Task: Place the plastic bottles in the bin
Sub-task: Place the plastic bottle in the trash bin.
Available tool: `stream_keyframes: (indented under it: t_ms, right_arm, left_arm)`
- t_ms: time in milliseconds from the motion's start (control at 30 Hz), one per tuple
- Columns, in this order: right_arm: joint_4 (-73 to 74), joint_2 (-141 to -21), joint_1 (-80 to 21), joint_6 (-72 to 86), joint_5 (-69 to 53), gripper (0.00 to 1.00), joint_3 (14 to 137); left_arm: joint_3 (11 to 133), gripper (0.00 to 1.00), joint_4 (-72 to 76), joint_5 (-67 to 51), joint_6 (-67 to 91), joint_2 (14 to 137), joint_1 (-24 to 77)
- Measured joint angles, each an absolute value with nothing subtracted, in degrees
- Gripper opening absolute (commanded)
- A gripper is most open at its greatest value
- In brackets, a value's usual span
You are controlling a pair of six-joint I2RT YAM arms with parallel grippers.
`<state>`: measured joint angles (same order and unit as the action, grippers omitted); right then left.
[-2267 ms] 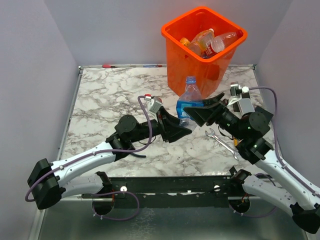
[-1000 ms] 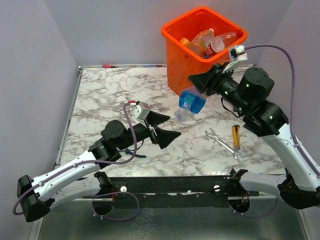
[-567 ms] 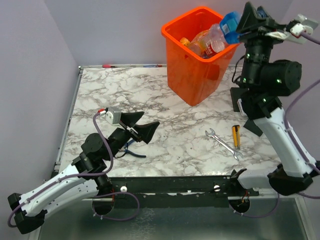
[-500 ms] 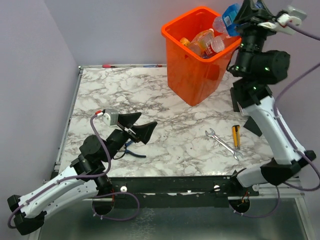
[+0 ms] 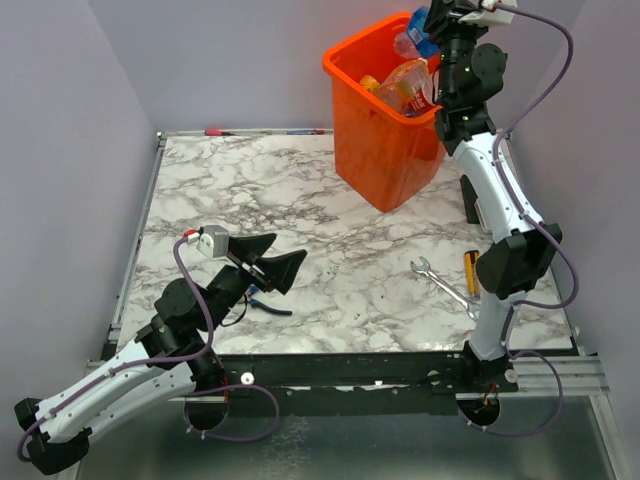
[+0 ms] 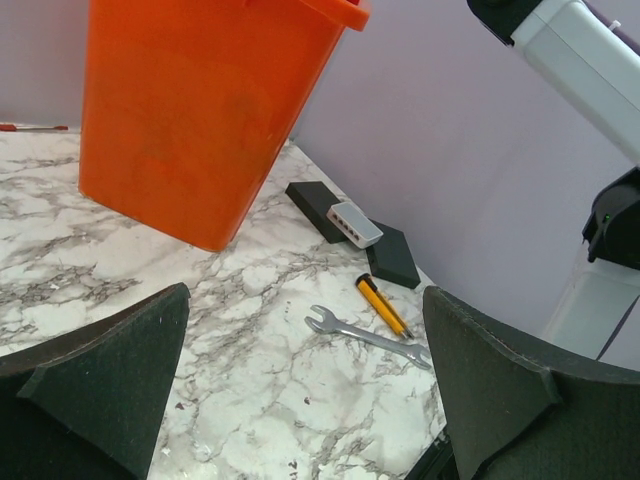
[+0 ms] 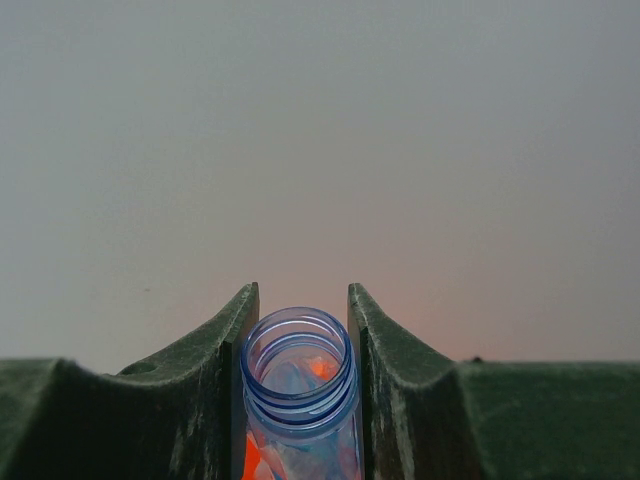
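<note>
The orange bin (image 5: 352,128) stands at the table's far right, with several clear bottles (image 5: 404,86) lying inside it. My right gripper (image 5: 438,18) is raised high over the bin's far right corner and is shut on a blue-tinted plastic bottle (image 5: 413,36). In the right wrist view, the bottle's uncapped threaded neck (image 7: 298,372) sits clamped between the two fingers (image 7: 236,345), with only the wall behind. My left gripper (image 5: 266,262) hangs open and holds nothing over the near-left table. From its wrist view the bin (image 6: 190,110) is near, ahead to the left.
A steel wrench (image 5: 444,287) and a yellow pen-like tool (image 5: 471,272) lie at the near right; the wrench (image 6: 366,335) also shows in the left wrist view. A black block with a white device (image 6: 346,222) sits behind them. Blue-handled pliers (image 5: 268,304) lie under my left gripper.
My right arm has lifted the blue bottle from between the two grippers up to above the bin's rim. The left arm has drawn back toward the near left, now open.
</note>
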<state>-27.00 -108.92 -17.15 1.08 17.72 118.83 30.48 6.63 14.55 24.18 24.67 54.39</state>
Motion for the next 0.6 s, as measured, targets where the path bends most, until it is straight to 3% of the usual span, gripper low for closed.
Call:
stream_keyframes:
  t_ms: [200,400,467,600]
  right_arm:
    - [-25.08,-111.46,-17.28,7.88,12.23,0.01,120.88]
    - [-21.74,-112.22,-17.30,11.60,9.21,0.58,120.49]
    - [-20.58,-112.22,-17.30,12.47,8.45,0.67,120.36]
    - [-19.05,-112.20,-17.30,12.88,7.25,0.76,120.33]
  left_arm:
    - [30.20,0.99,4.89,14.70,24.49,23.73,54.39]
    - [29.69,0.99,3.60,15.92,24.43,22.63,54.39]
    - [29.54,0.99,3.31,16.32,24.27,22.65,54.39]
    - [29.52,0.99,2.74,16.99,23.75,23.03,54.39]
